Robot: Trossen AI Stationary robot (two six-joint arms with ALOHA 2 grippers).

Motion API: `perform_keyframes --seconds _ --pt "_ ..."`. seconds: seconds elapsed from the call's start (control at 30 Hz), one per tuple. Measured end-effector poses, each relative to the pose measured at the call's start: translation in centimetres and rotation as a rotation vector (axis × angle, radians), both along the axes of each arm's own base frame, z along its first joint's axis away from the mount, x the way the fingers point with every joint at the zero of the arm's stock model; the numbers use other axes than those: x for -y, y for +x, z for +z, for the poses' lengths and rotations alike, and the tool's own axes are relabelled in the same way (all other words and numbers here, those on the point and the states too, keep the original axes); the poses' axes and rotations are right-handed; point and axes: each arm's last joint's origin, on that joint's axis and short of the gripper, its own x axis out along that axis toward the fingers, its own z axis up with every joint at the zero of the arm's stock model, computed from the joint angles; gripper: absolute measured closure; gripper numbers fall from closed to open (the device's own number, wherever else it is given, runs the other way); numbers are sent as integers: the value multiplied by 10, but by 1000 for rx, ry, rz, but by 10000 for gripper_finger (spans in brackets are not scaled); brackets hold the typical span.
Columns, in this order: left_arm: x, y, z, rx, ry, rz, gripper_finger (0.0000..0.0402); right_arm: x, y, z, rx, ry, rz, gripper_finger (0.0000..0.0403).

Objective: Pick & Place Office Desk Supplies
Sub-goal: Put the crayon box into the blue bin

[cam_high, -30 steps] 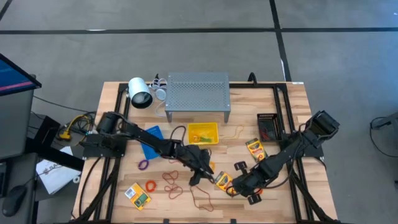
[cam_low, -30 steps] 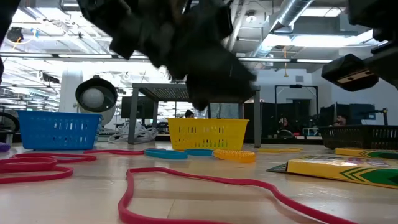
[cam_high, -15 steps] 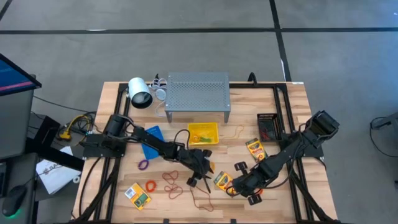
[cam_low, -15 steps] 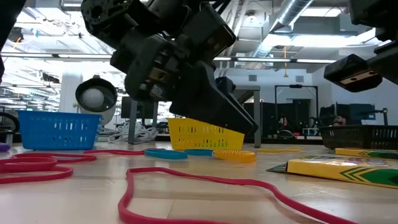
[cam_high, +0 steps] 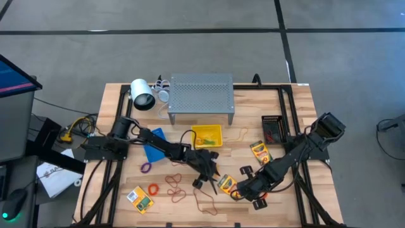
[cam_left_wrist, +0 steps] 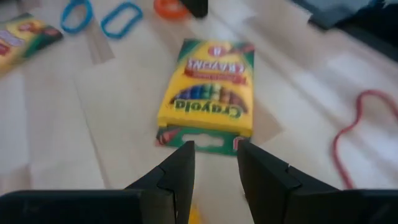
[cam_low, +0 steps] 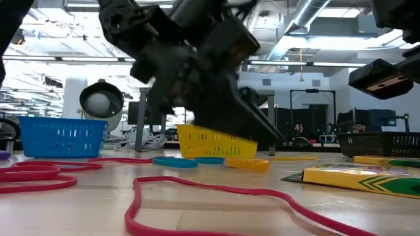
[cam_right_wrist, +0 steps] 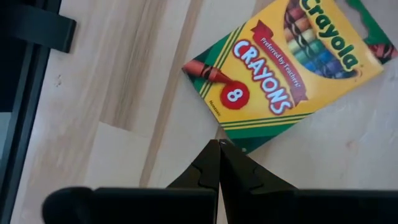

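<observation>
A yellow-green crayon box lies flat on the table between my two grippers. My left gripper is open and slants down at the box's near end, one fingertip on each side of that end's middle, just above it. It also shows in the high view. My right gripper is shut, with its tip at the box's "8" corner. Two more crayon boxes lie flat. Rubber bands, orange, red and purple, lie left of the left gripper. My right gripper's shut fingertips point steeply down at the table right beside the crayon box's "8" corner. I cannot tell whether they touch the box, which lies flat.
A yellow bin, a blue bin and a black bin stand behind the work spot. The grey perforated shelf stands at the far edge, with a white lamp beside it. A long red band lies near the front edge.
My left gripper has sunk toward the table and the crayon box and has rolled about its own axis; its fingers stay apart as before. The right gripper and the box have kept still.
</observation>
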Motion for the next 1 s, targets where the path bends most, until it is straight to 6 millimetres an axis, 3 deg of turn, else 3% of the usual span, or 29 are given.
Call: perform_keyframes --seconds 0.13,0.67,1.0 --pt "7 7 -12 -20 11 -24 285 0 0 0 -8 12 -10 403" --pt "9 12 -14 -9 39 -57 285 -3 -2 -1 -15 22 -6 403" --pt "8 13 -17 -12 39 -53 285 -9 3 -28 -71 -12 33 403"
